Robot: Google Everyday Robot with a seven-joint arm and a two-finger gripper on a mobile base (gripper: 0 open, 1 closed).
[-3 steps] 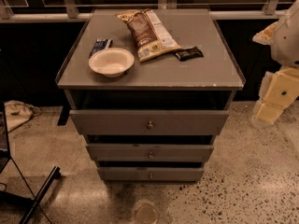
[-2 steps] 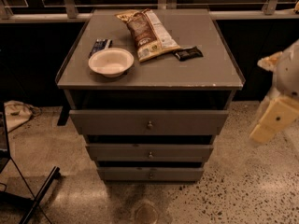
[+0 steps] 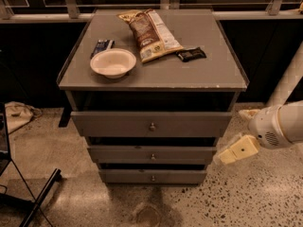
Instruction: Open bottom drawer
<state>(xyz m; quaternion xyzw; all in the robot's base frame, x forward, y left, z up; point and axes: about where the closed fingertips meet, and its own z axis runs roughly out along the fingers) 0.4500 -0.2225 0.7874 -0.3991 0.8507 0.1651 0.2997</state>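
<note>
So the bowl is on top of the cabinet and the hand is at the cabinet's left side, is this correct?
Not quite. The camera view shows the hand at the right side of the cabinet, about level with the middle drawer, not at the left. The bowl is on top of the cabinet, as you say.
</note>
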